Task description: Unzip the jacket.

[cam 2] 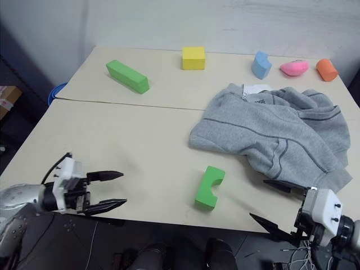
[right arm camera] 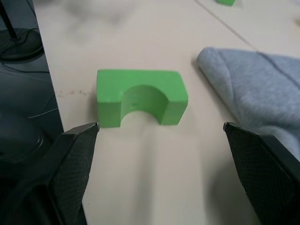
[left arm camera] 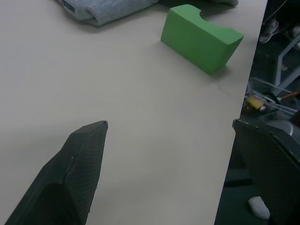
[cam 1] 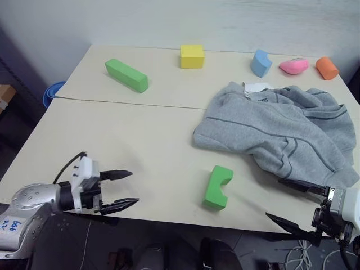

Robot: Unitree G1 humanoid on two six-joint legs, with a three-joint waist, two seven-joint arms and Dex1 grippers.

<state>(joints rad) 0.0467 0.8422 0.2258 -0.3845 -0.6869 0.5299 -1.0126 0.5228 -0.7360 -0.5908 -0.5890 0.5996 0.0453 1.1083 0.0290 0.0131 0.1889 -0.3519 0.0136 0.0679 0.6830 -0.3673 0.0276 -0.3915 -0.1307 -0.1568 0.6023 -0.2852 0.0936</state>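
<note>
The light grey fleece jacket (cam 1: 281,129) lies crumpled on the right half of the table, with a white tag (cam 1: 257,87) at its far edge; its zip is not visible. My left gripper (cam 1: 121,190) hovers open over the table's near left edge, well away from the jacket. Over the near right edge my right gripper (cam 1: 292,203) is open too, just short of the jacket's hem. In the right wrist view the jacket's edge (right arm camera: 253,84) lies beyond the right fingers (right arm camera: 262,173). The left wrist view catches a corner of the jacket (left arm camera: 101,9).
A green arch block (cam 1: 217,187) lies near the front edge between my grippers. Along the back of the table (cam 1: 129,129) sit a long green block (cam 1: 126,75), a yellow cube (cam 1: 192,56), a blue piece (cam 1: 260,63), a pink piece (cam 1: 294,66) and an orange piece (cam 1: 327,67).
</note>
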